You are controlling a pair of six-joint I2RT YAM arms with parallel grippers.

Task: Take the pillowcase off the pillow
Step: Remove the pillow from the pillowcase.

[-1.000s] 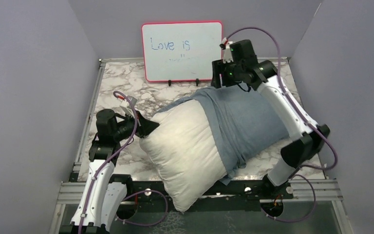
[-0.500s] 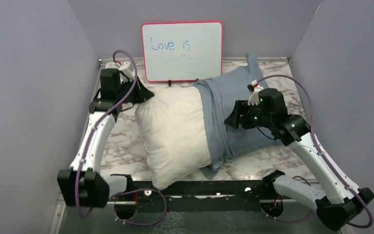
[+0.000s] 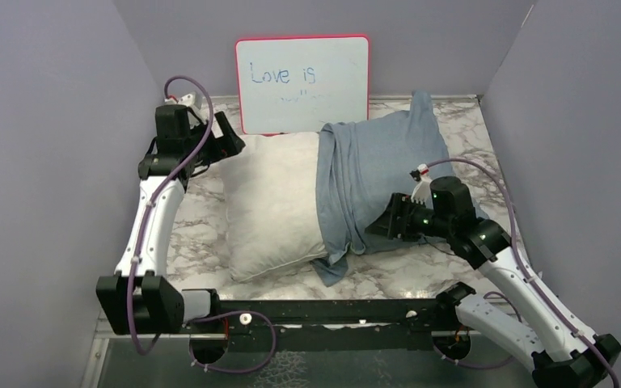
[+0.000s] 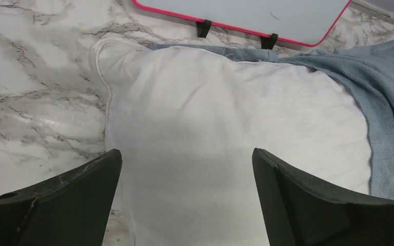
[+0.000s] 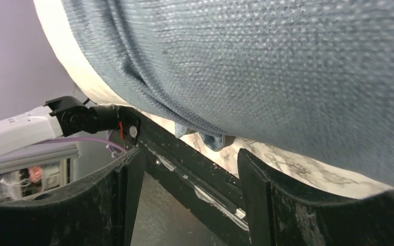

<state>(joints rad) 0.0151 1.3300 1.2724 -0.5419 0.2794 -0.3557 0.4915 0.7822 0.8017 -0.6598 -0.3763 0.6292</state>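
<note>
The white pillow (image 3: 271,206) lies flat on the marble table, its right half still inside the blue-grey pillowcase (image 3: 380,162). My left gripper (image 3: 230,145) hovers at the pillow's far-left corner. In the left wrist view this gripper (image 4: 185,154) is wide open over bare pillow (image 4: 225,128), with the pillowcase (image 4: 390,92) off to the right. My right gripper (image 3: 376,228) sits at the pillowcase's near edge. Seen from the right wrist, it (image 5: 189,156) is open and empty, just below the bulging pillowcase (image 5: 287,61), with a strip of pillow (image 5: 66,56) beside it.
A red-framed whiteboard (image 3: 302,85) stands at the back, just behind the pillow's far edge. Purple walls close in the left, right and back. The black rail (image 3: 331,311) runs along the table's near edge, nearer than the right gripper's fingers.
My left gripper has opened and let go of the pillow's corner. The pillow has settled flat. The right arm has moved nearer along the pillowcase to its near edge.
</note>
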